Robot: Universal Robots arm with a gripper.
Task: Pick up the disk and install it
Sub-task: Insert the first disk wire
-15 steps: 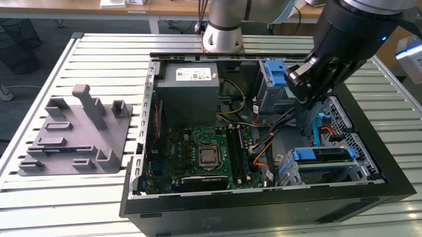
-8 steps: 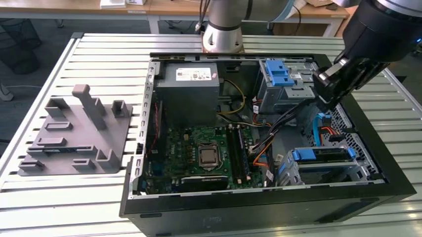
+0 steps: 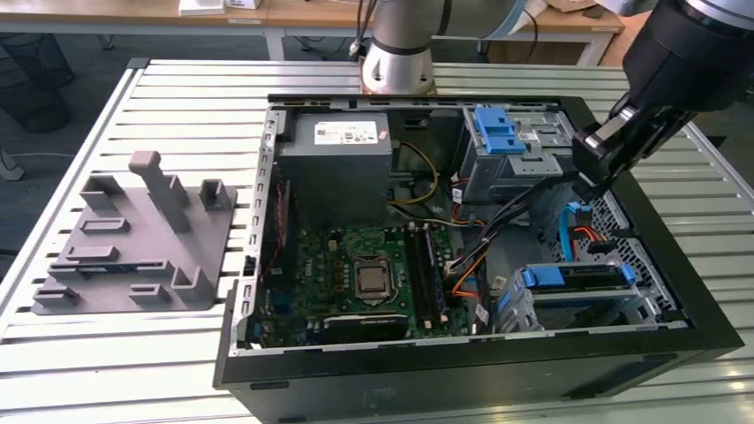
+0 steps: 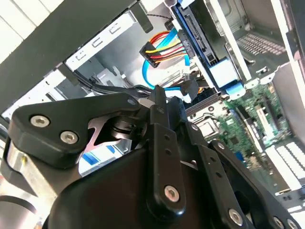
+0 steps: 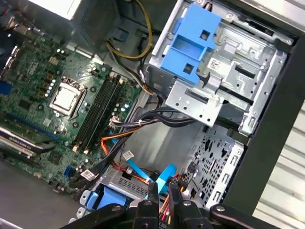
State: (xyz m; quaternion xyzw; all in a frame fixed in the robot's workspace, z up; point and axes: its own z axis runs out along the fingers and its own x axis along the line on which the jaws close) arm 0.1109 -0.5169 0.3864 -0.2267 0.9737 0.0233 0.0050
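Gripper (image 3: 592,181) hangs above the open computer case (image 3: 471,371) at the exterior view's right, beside the metal drive cage (image 3: 518,146) with its blue latch; fingertips nearly together in the first wrist view, can't tell if anything is held. Disk (image 3: 571,276), blue-railed, sits in the lower bay near the case's front corner, cables (image 4: 164,50) just beside it. Case rests on the slatted worktop (image 3: 141,353).

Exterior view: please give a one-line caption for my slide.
Robot gripper held above the open computer case, near the metal drive cage.
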